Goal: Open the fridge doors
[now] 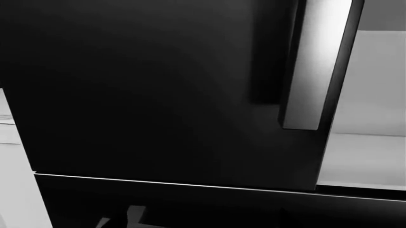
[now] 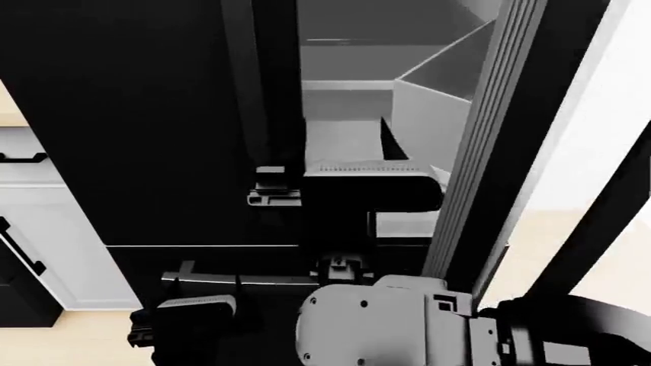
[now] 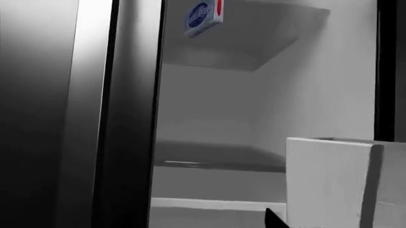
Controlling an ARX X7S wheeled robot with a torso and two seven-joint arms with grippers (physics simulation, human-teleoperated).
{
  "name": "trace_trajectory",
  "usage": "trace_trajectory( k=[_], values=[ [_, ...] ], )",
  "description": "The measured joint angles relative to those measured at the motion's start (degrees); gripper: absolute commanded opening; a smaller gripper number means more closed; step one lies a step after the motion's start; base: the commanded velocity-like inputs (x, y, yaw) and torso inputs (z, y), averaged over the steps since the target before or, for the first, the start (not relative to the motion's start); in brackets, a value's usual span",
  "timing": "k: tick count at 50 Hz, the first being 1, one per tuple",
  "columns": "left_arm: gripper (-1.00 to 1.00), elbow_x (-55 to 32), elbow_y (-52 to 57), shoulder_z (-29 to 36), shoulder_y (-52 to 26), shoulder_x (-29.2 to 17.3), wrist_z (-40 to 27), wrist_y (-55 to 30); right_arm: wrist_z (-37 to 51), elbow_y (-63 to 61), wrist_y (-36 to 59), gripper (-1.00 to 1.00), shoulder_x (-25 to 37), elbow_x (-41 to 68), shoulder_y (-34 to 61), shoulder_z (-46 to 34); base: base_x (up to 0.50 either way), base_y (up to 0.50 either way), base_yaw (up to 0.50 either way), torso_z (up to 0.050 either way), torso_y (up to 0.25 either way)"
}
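Left fridge door (image 2: 133,114) closed, its glossy black face filling the left of the scene with its long handle (image 1: 315,61) along the inner edge; right door (image 2: 529,145) swung wide toward the near right, exposing the pale interior and shelves (image 2: 351,91). Right gripper (image 2: 277,191) lies at the gap between the doors, by the left door's edge, though whether its fingers are together or apart cannot be told. Left gripper (image 2: 188,320) sits low before the freezer drawer (image 2: 203,263), its state likewise unclear, and a white cabinet (image 2: 41,229) stands at the far left.
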Motion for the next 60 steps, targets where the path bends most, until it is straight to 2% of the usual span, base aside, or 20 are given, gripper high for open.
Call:
trace_trajectory(
  k=[14,26,35,47,60],
  values=[
    [1.00,0.0,0.1,0.2,-0.1,-0.2,-0.3,-0.1,1.3,-10.5,5.8,1.00,3.2,-8.4,-9.6,6.3,0.00,0.00,0.00,0.000,0.000],
    [1.00,0.3,0.0,0.4,-0.1,-0.2,-0.8,0.0,0.7,-21.8,8.6,1.00,8.3,-20.3,-23.9,12.9,0.00,0.00,0.00,0.000,0.000],
    [1.00,0.5,0.2,0.7,0.0,-0.2,-1.1,0.0,-0.1,-26.0,6.3,1.00,12.9,-25.6,-34.1,17.4,0.00,0.00,0.00,0.000,0.000],
    [1.00,0.8,0.0,1.0,0.0,-0.3,-1.3,0.1,1.6,-25.7,0.3,1.00,19.6,-27.6,-45.2,25.5,0.00,0.00,0.00,0.000,0.000],
    [1.00,0.8,0.4,1.2,-0.2,-0.5,-1.7,-0.3,2.3,-25.0,-3.7,1.00,22.5,-28.6,-52.5,33.5,0.00,0.00,0.00,0.000,0.000]
  ],
)
